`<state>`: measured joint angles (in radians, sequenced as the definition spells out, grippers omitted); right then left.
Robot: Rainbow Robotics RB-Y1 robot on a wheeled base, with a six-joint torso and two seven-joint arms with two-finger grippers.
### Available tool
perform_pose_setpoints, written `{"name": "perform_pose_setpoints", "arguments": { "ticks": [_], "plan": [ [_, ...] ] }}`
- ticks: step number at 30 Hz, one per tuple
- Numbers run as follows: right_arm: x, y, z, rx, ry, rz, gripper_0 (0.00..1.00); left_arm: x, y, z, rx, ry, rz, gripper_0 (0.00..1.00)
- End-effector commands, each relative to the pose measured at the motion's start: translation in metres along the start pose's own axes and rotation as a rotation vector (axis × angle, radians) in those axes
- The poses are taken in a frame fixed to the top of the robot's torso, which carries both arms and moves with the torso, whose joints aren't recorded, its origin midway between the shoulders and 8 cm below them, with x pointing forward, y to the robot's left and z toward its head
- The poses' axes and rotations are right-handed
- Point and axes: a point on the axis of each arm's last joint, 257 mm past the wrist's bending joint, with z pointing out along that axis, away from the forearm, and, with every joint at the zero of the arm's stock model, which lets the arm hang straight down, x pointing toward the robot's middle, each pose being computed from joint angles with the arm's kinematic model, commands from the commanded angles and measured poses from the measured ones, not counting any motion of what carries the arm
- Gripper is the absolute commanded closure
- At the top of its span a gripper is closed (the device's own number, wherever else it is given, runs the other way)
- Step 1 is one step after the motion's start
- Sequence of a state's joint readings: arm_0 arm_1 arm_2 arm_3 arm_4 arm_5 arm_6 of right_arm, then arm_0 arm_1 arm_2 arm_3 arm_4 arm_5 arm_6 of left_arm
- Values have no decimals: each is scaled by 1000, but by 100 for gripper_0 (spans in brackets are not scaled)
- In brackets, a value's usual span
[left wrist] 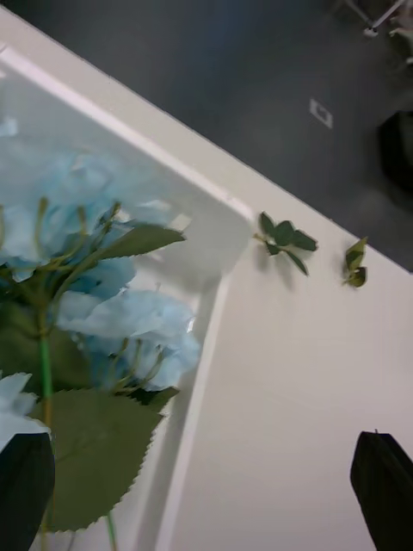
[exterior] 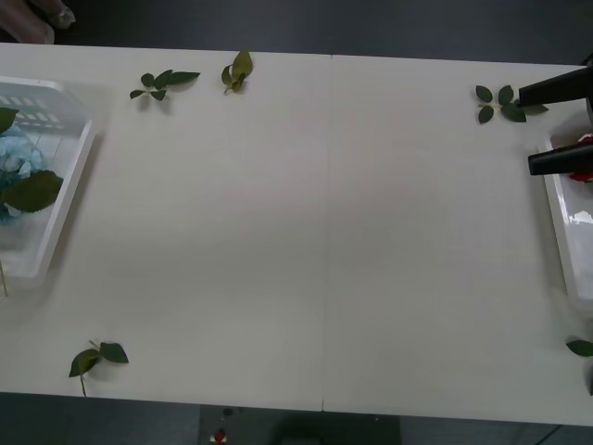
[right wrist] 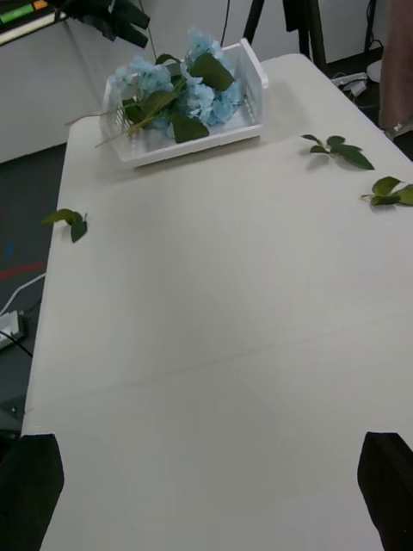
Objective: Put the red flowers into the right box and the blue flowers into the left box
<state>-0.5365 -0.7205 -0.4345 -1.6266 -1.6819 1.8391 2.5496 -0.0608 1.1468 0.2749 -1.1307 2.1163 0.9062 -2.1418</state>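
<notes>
The left box (exterior: 65, 199) stands at the table's far left edge and holds the blue flowers (exterior: 17, 165) with their broad green leaves. In the left wrist view my left gripper (left wrist: 206, 504) hangs open over that box's rim (left wrist: 194, 181), close above the blue flowers (left wrist: 103, 284). The right box (exterior: 559, 222) lies at the far right edge, and a bit of the red flowers (exterior: 584, 142) shows in it. My right gripper (exterior: 533, 128) is open above that box's far end, its black fingers pointing left. Its wrist view looks across the table to the left box (right wrist: 249, 77) and the blue flowers (right wrist: 194, 90).
Loose leaf sprigs lie on the white table: two at the far edge (exterior: 165, 83) (exterior: 237, 71), one near the right gripper (exterior: 503, 102), one at the near left (exterior: 97, 357), one at the near right edge (exterior: 580, 348). The table's middle is bare.
</notes>
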Motion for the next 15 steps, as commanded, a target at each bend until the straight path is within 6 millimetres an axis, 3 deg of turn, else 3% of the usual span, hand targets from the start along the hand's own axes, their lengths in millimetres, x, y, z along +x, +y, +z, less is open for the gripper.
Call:
{"name": "perform_pose_setpoints", "arguments": {
  "ticks": [1,7,15],
  "plan": [
    [0,-6,-19,40,55,-139,0,-16,-52,-19,66,15,137,0],
    [15,-8,-30,24,61,-120,0,-6,-105,-17,92,69,253,0],
    [35,-12,-42,11,70,-32,0,29,-191,26,187,132,381,0]
  ]
}}
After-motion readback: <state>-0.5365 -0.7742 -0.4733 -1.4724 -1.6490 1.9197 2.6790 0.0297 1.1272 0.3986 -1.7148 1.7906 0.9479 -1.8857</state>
